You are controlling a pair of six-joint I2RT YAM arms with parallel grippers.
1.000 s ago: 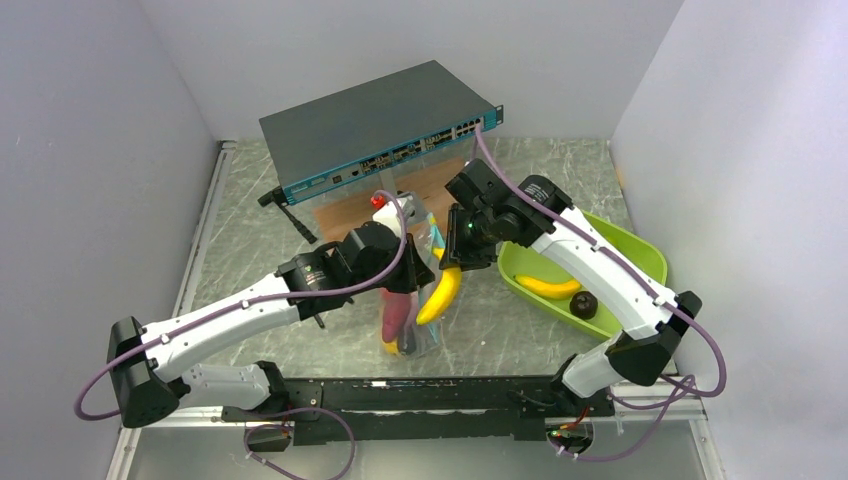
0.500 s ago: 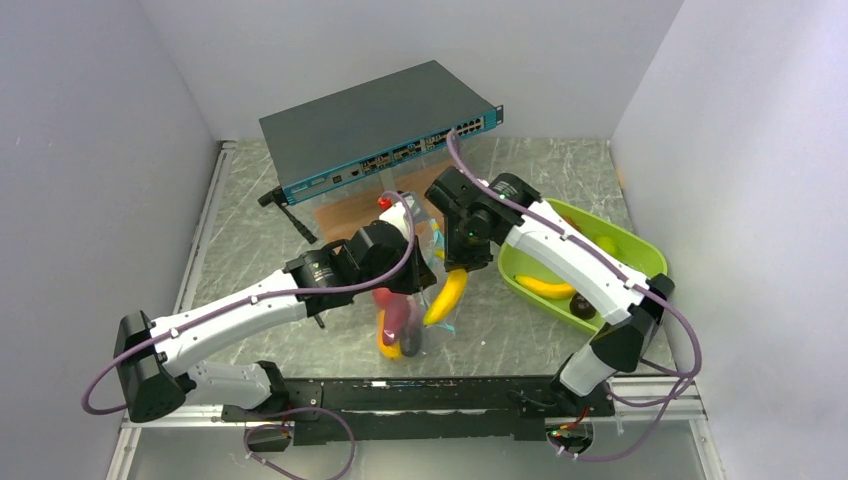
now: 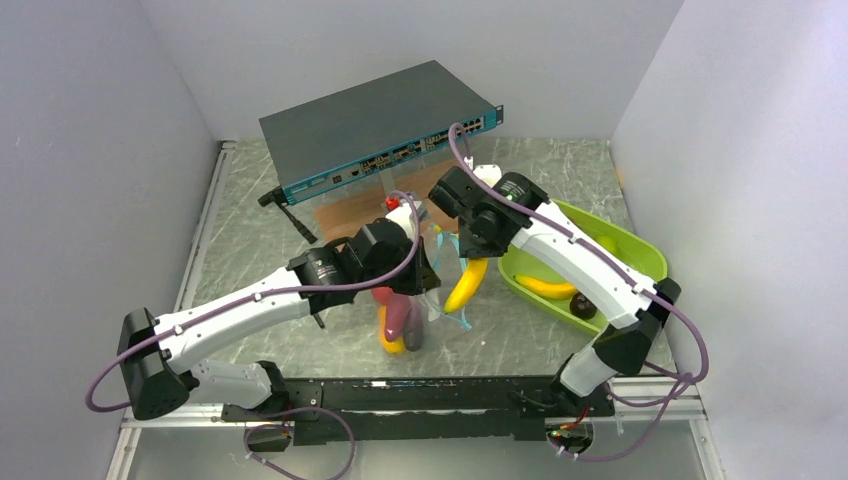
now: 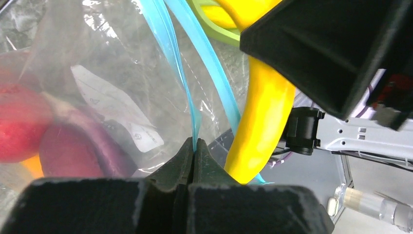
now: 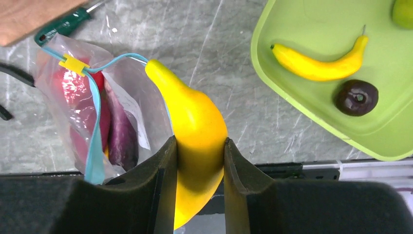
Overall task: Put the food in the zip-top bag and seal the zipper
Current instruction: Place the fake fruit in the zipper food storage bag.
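My left gripper (image 4: 194,146) is shut on the teal-blue zipper strip (image 4: 187,92) of the clear zip-top bag (image 3: 425,295) and holds it up off the table. The bag holds a purple eggplant (image 5: 122,136), a reddish piece (image 5: 73,92) and an orange piece (image 3: 392,343). My right gripper (image 5: 199,161) is shut on a yellow banana (image 5: 197,131); its tip touches the zipper at the bag's mouth (image 5: 146,63). In the top view the banana (image 3: 467,283) hangs just right of the bag. A yellow slider (image 5: 73,65) sits on the zipper.
A lime-green tray (image 3: 640,262) at the right holds a second banana (image 5: 316,63), a brown round fruit (image 5: 356,97) and a green pear (image 5: 403,12). A network switch (image 3: 375,125) and a brown board (image 3: 350,212) lie at the back. A screwdriver (image 5: 63,24) lies near the bag.
My right arm has carried the banana right and slightly back, to the bag's mouth. My left gripper has barely moved; the bag now hangs more upright.
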